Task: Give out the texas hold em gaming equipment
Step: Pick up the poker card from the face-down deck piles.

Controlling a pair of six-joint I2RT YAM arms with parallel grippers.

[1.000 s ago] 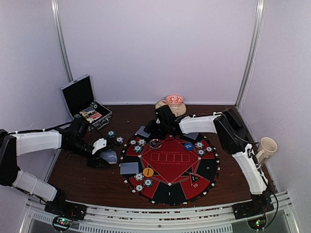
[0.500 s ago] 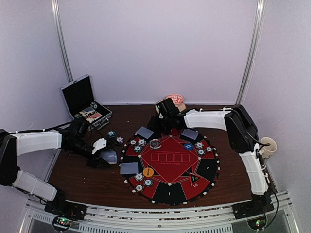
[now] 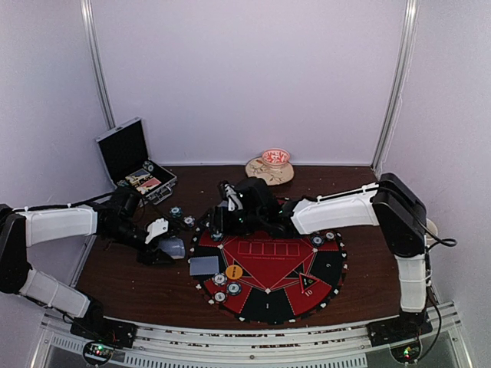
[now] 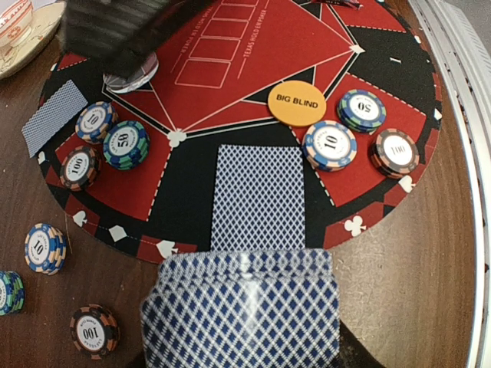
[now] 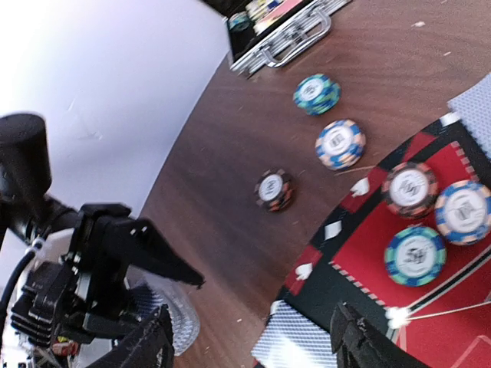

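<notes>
While card deck (image 4: pixel 242 314) is kept pinched in left gripper (image 3: pixel 163 244) beside mat (image 5: pixel 360 253) left edge, right gripper (image 5: pixel 249 337) is held over that edge, fingers spread, nothing gripped. Step judged: next card pickup from held deck. Loose chips (image 5: pixel 340 143) are seen on tabletop (image 5: pixel 230 230) off mat; dark chip (image 5: pixel 274 190) nearest. Descent should be centred, top card squeezed, stacked chips (image 5: pixel 415 255) not knocked.

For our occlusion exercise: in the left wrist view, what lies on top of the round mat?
Visible on the mat: a face-down card, the orange BIG BLIND disc and several chip stacks. The held cards hide its near edge; the right arm hides a corner.
</notes>
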